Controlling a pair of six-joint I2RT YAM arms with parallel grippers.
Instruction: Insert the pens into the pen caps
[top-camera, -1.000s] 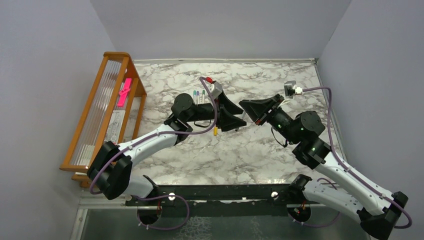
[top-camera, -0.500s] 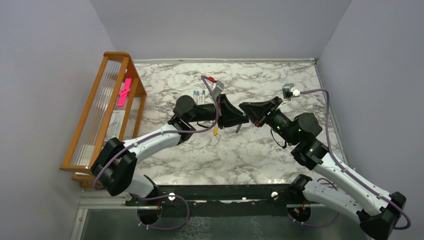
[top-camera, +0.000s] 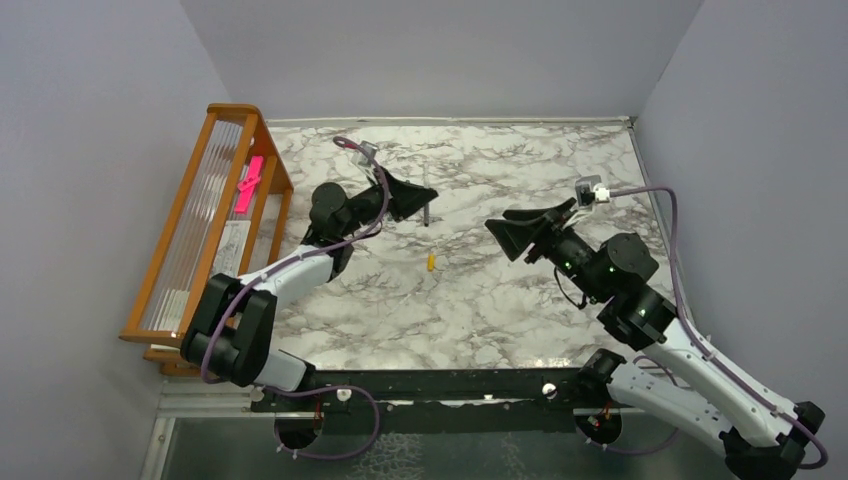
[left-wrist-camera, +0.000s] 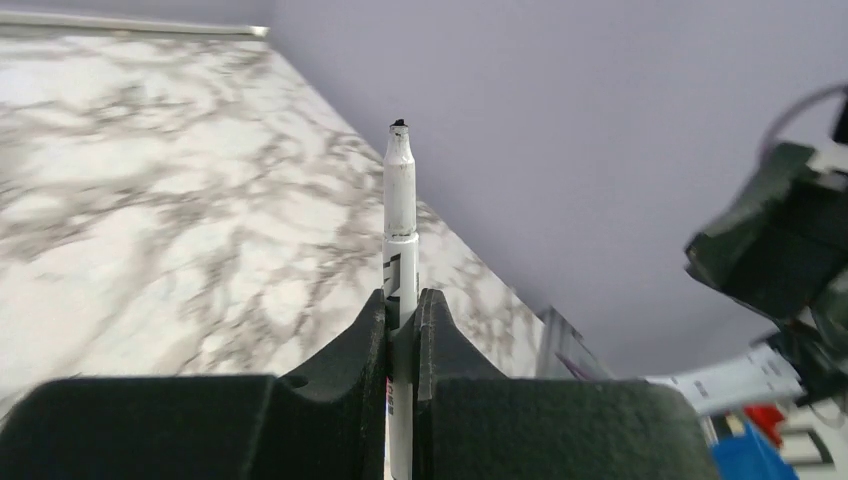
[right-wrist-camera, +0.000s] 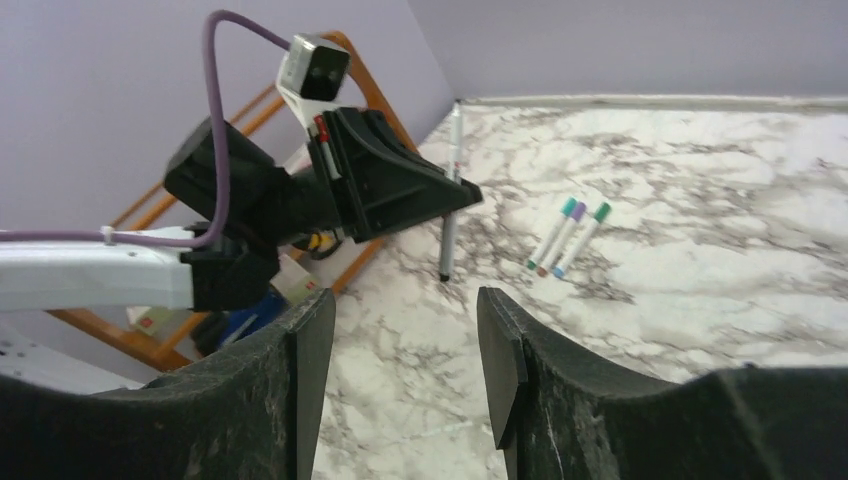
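Observation:
My left gripper (top-camera: 422, 196) is shut on a white-grey pen (left-wrist-camera: 401, 200), held upright across the jaws. Its bare dark tip (left-wrist-camera: 399, 124) points up. In the right wrist view the same pen (right-wrist-camera: 447, 240) hangs above the marble, dark back end down, in the left gripper (right-wrist-camera: 455, 196). My right gripper (top-camera: 500, 232) stands open and empty to the right of it, (right-wrist-camera: 400, 300). A small orange-yellow pen cap (top-camera: 431, 261) lies on the table between the arms. Three pens (right-wrist-camera: 560, 240) with teal, purple and green caps lie side by side further back.
A wooden rack (top-camera: 215, 215) with a pink strip (top-camera: 249, 183) stands along the left wall. Walls close the table at the back and right. The arm bases sit on a black rail (top-camera: 440, 385) at the near edge.
The grippers met mid-table. The left shut on the pen and the right opened and let go. The left arm then swung back-left with the pen, and the right drew back slightly.

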